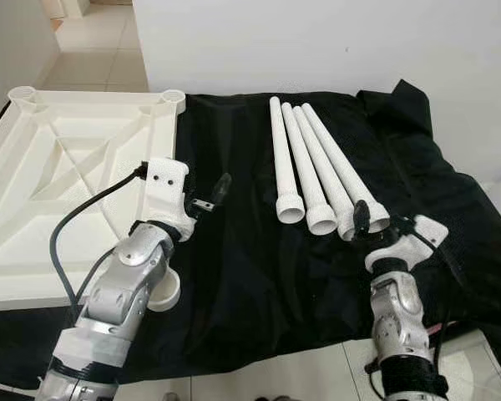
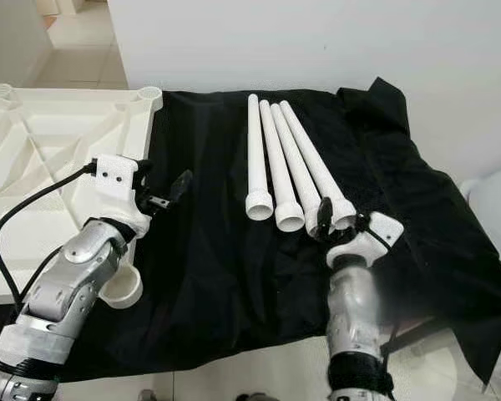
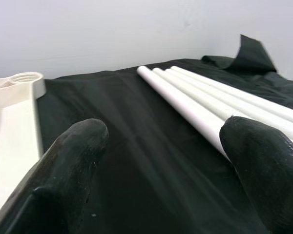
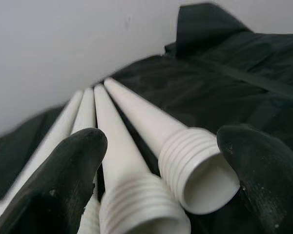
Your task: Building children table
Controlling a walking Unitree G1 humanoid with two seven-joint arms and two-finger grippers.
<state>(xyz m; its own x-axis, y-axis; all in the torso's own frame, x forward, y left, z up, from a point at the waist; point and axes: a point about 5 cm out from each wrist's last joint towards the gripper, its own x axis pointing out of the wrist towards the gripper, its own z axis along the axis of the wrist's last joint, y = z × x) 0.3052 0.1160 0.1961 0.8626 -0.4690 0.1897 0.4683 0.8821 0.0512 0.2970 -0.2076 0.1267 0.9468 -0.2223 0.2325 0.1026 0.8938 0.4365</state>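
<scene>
Several white table legs [image 1: 305, 159] lie side by side on a black cloth [image 1: 234, 276], threaded ends toward me. The white tabletop [image 1: 67, 167] rests upside down on the left, with round leg sockets [image 1: 174, 97] at its corners. My left gripper [image 1: 213, 194] hovers open over the cloth between the tabletop and the legs, nothing between its fingers [image 3: 73, 161]. My right gripper [image 1: 380, 221] is open at the near end of the rightmost legs. In the right wrist view its fingers [image 4: 68, 175] flank the threaded end of the rightmost leg [image 4: 198, 165] and its neighbour.
A white wall [image 1: 317, 42] runs behind the cloth. Pale tile floor [image 1: 301, 372] shows at the near edge and in the doorway at the back left. The cloth bunches up at the back right [image 1: 401, 104]. A white object [image 2: 493, 200] sits at the far right.
</scene>
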